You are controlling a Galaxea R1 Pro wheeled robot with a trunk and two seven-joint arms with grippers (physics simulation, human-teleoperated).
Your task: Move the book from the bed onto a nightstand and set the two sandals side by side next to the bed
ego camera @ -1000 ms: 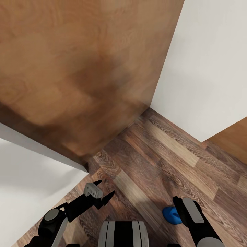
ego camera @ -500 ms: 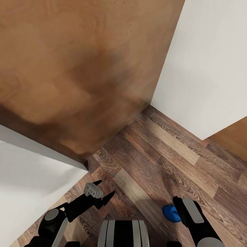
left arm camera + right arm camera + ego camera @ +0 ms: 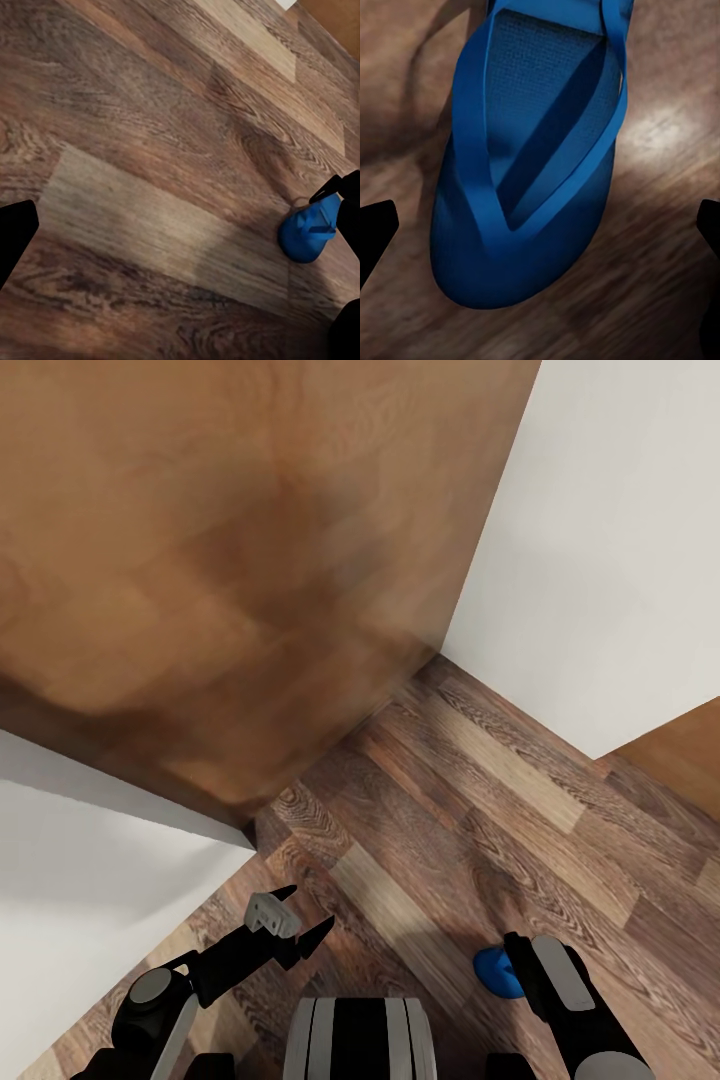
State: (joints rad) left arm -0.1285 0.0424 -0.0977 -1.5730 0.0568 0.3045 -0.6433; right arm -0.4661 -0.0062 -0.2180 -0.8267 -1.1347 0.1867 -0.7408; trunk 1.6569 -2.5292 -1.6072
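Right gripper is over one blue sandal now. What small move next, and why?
Probably lower the right gripper straight down and close. The right wrist view shows the sandal lying between its open fingertips, not gripped yet. In the head view it lies on the floor beside that arm.

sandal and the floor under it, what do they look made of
The blue sandal looks like rubber or foam: a matte, finely textured footbed with smooth, slightly glossy straps. The floor looks like wood plank or laminate, with printed-looking grain, plank seams and a soft sheen.
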